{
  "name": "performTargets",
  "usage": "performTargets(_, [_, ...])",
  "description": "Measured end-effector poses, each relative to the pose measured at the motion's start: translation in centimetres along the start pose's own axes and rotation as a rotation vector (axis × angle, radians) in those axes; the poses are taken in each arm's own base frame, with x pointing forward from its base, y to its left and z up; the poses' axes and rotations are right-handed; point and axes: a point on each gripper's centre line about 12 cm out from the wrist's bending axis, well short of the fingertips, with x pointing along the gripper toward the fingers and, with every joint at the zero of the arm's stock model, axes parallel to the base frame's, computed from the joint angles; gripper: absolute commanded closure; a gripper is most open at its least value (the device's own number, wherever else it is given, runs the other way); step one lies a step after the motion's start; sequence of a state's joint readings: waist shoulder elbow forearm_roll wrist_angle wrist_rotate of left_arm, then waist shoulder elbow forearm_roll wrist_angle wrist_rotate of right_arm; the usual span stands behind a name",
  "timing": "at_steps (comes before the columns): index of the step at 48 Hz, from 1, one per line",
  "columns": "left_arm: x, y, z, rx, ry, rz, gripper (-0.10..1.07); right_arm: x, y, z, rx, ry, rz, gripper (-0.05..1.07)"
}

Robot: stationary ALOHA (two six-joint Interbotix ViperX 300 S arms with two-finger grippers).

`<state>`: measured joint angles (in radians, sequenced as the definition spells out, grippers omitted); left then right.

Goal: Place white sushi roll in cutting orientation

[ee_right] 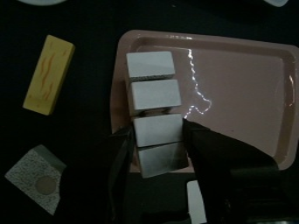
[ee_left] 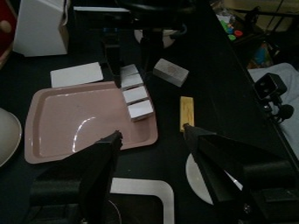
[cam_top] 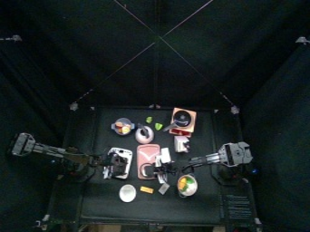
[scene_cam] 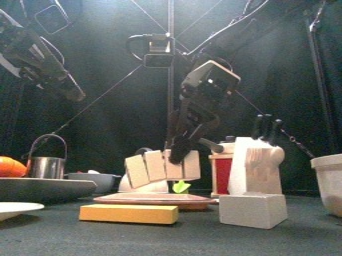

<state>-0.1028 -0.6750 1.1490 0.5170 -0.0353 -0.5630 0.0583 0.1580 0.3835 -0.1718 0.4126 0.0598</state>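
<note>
The right gripper (ee_right: 158,162) covers part of the nearest piece of the white sushi roll (ee_right: 156,112), and its fingertips (scene_cam: 182,160) hide the roll's middle from the front. In the top view the pink tray (cam_top: 150,155) is small but clear to see. At 9 o'clock, an orange (scene_cam: 8,166) runs off the edge.

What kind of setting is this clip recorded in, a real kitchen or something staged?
Most likely a staged robot test pen, not a kitchen. Black curtains enclose a small black table, and kitchen props sit on it: a pink tray with a white sushi roll in pieces, and a knife block.
</note>
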Motion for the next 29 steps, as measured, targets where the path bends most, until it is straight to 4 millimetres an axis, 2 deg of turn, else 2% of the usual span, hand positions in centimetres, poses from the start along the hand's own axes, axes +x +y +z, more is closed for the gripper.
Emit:
performTargets(17, [0.0,0.0,-0.3,-0.016,0.007,0.000,0.05,-1.0,-0.2,0.7,0.136,-0.055,0.030,0.53])
performTargets(29, [0.0,-0.1,-0.1,-0.015,-0.008,-0.010,0.05,-2.9,-0.3,1.7,0.270,-0.103,0.058,0.53])
